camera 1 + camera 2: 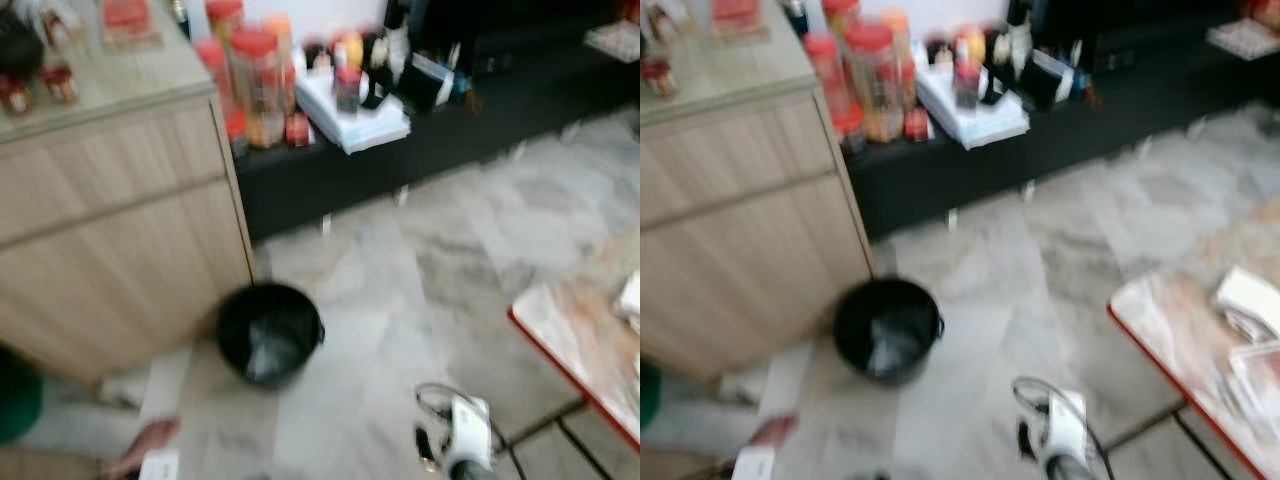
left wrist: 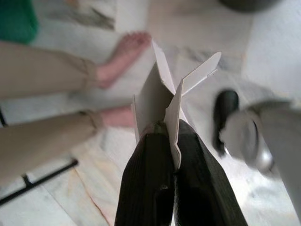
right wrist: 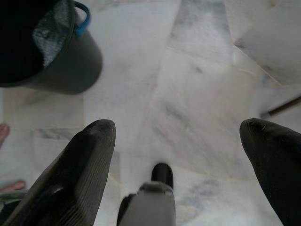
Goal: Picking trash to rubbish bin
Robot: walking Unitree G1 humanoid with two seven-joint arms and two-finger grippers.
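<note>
A black bin (image 1: pixel 270 333) with a shiny liner stands on the pale marble floor beside a wooden cabinet (image 1: pixel 110 240). In the left wrist view my left gripper (image 2: pixel 173 133) is shut on a folded white piece of card (image 2: pixel 157 89), held above the floor near a person's bare feet (image 2: pixel 123 56). A white bit of my left arm shows low on the left, short of the bin. My right gripper (image 3: pixel 181 136) is open over bare floor with nothing between its fingers; the bin (image 3: pixel 51 47) lies ahead of it to one side. The right arm (image 1: pixel 462 440) shows low in the eye views.
A person stands at my left, with a foot (image 1: pixel 145 443) and beige trousers (image 2: pixel 42 70) close to the held card. A red-edged table (image 1: pixel 575 345) with papers (image 1: pixel 1250 300) is on the right. A dark low shelf (image 1: pixel 400 140) crowded with jars runs along the back.
</note>
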